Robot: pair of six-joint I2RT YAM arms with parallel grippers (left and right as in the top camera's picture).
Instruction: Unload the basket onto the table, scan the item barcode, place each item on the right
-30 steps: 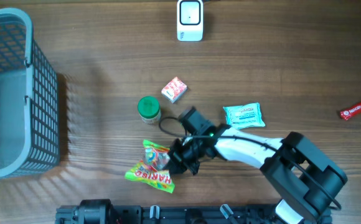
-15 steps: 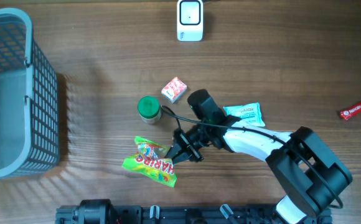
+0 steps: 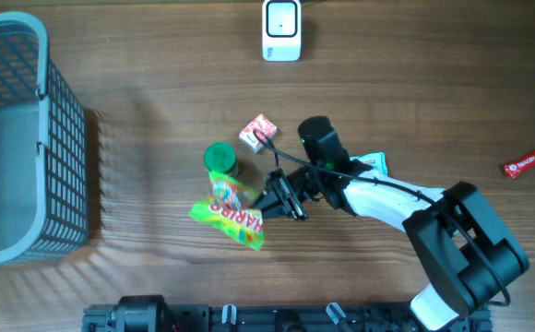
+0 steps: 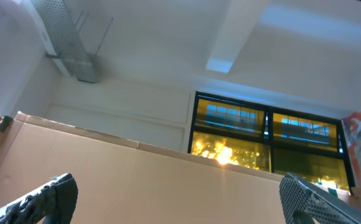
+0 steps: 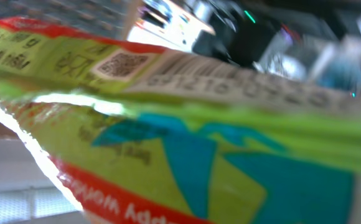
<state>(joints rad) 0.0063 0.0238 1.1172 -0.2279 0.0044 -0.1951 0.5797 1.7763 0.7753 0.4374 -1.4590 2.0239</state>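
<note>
Candy bag (image 3: 229, 210), right edge clamped in right pincer (image 3: 267, 201)

The overhead camera looks straight down on the bench (image 3: 138, 65), from far enough to take in a broad stretch of it and my right arm (image 3: 387, 207) reaching in from the lower edge. My left wrist camera tilts upward, past my left gripper (image 4: 179, 199) at the frame's bottom corners, to a ceiling (image 4: 168, 37) and windows (image 4: 267, 134). My right wrist camera sits hard against the candy bag (image 5: 168, 155), which is blurred and fills the frame. The overhead view shares that candy bag (image 3: 229, 214).
</note>
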